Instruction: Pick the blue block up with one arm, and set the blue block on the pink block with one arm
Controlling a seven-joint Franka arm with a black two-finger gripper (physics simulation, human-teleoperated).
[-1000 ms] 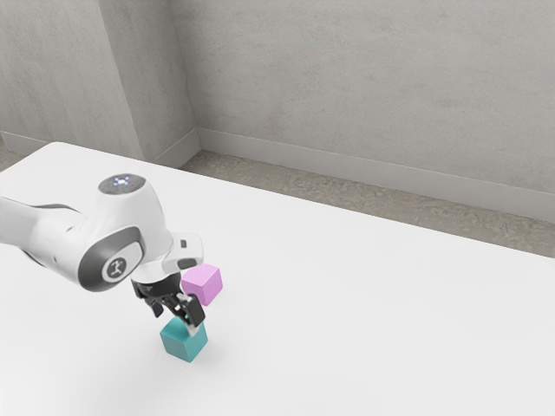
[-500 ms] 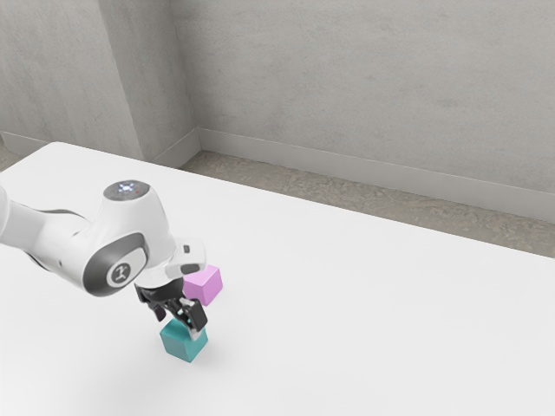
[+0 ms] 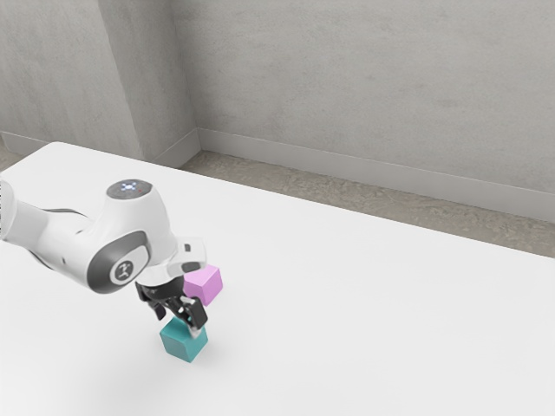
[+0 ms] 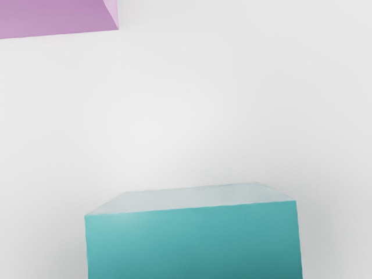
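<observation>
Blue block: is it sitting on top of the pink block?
No, the blue block sits on the white table, beside the pink block.

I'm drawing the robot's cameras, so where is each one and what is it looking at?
Exterior view: beside the table, up high, looking down at the white arm, its gripper, the blue block and the pink block.
Wrist view: on the robot's wrist, looking down at the blue block close below, the pink block beyond it.
Both show the two blocks and table.
</observation>
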